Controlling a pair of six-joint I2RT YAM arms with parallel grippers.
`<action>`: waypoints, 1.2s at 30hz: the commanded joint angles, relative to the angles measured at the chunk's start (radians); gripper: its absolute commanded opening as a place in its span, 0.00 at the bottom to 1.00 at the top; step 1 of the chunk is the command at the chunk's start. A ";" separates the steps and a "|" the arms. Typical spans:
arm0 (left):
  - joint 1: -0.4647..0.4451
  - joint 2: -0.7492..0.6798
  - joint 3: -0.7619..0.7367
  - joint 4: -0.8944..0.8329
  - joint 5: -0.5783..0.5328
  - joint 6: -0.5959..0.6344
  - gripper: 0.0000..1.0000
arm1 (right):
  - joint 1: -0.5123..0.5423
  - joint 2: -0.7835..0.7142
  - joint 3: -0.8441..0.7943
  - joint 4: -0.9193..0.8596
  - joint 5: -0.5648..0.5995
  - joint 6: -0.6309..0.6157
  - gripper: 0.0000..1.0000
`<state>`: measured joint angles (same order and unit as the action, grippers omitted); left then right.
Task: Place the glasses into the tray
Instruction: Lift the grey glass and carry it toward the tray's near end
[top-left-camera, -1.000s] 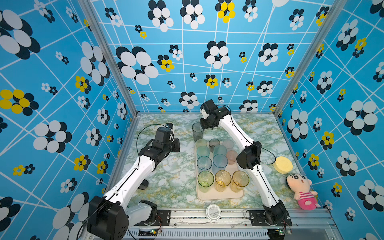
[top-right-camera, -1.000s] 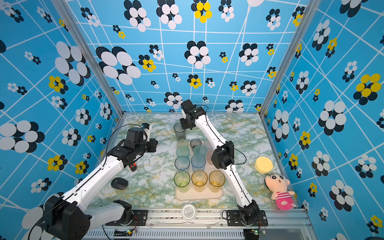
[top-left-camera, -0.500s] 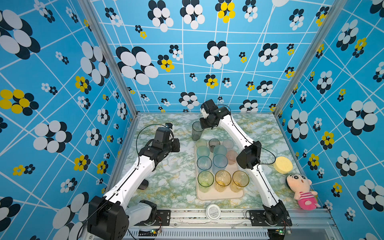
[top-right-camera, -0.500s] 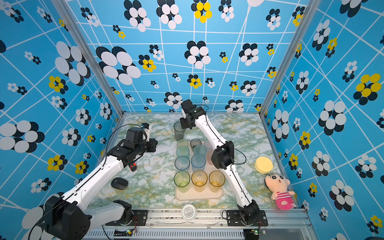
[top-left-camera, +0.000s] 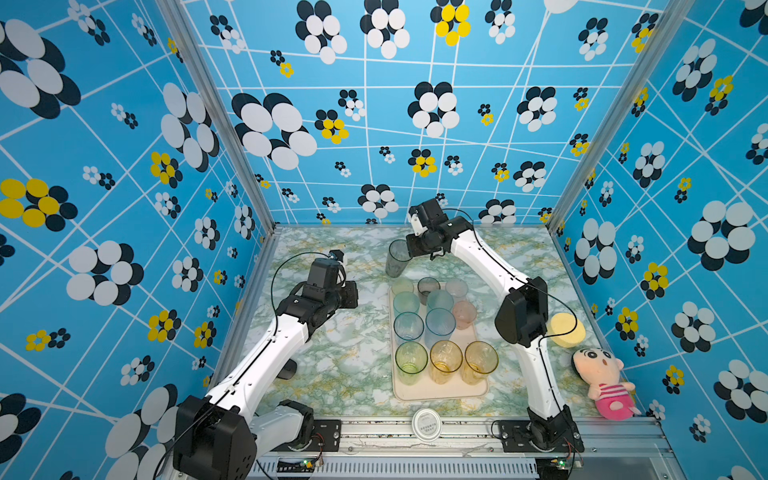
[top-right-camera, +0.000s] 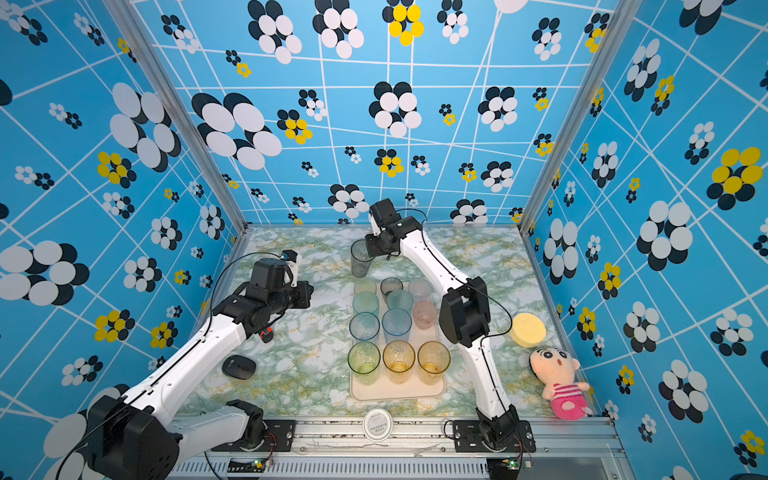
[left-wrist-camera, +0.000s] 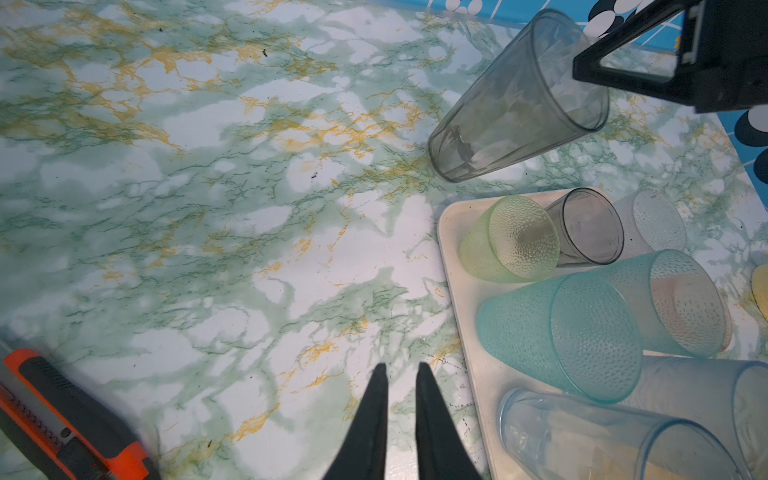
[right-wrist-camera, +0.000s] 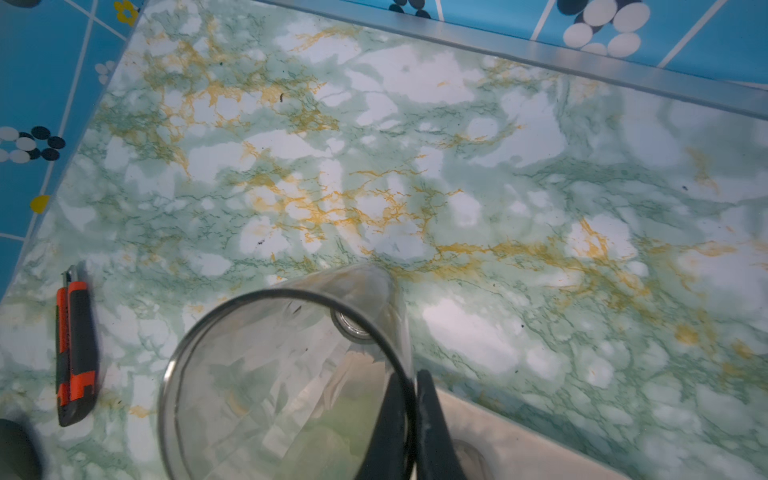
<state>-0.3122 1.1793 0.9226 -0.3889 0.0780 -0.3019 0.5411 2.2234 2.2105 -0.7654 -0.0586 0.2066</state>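
A tall smoky grey tumbler (top-left-camera: 397, 259) (top-right-camera: 360, 259) hangs tilted a little above the marble table just beyond the far end of the tray (top-left-camera: 440, 392) (top-right-camera: 395, 392). My right gripper (right-wrist-camera: 415, 374) (top-left-camera: 409, 250) is shut on its rim, one finger inside the glass (right-wrist-camera: 270, 386) and one outside. Several tinted glasses stand in the tray, among them a green one (top-left-camera: 410, 359), an amber one (top-left-camera: 445, 359) and a teal one (left-wrist-camera: 561, 336). My left gripper (left-wrist-camera: 401, 368) (top-left-camera: 349, 295) hovers over bare table left of the tray (left-wrist-camera: 457, 216), its fingers a narrow gap apart and holding nothing.
An orange and black utility knife (left-wrist-camera: 70, 411) (right-wrist-camera: 75, 353) and a dark computer mouse (top-right-camera: 239, 366) lie on the table's left part. A yellow disc (top-left-camera: 567, 330) and a plush doll (top-left-camera: 602, 380) sit at the right. A round white lid (top-left-camera: 427, 424) rests on the front rail.
My right gripper's jaws have closed onto the grey tumbler's rim. The right arm has shifted and raised the tumbler a little; the left arm has hardly moved.
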 joint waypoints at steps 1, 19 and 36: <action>0.010 -0.023 -0.013 -0.012 0.000 0.014 0.16 | -0.020 -0.155 -0.073 0.130 -0.037 0.004 0.00; 0.030 -0.056 0.007 -0.040 0.001 0.023 0.17 | -0.044 -0.785 -0.552 -0.014 0.224 -0.088 0.00; 0.045 -0.078 -0.001 -0.064 -0.007 0.036 0.17 | -0.049 -1.065 -0.778 -0.331 0.426 0.013 0.00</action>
<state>-0.2802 1.1198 0.9226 -0.4259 0.0776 -0.2863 0.4984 1.1931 1.4498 -1.0443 0.3424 0.1814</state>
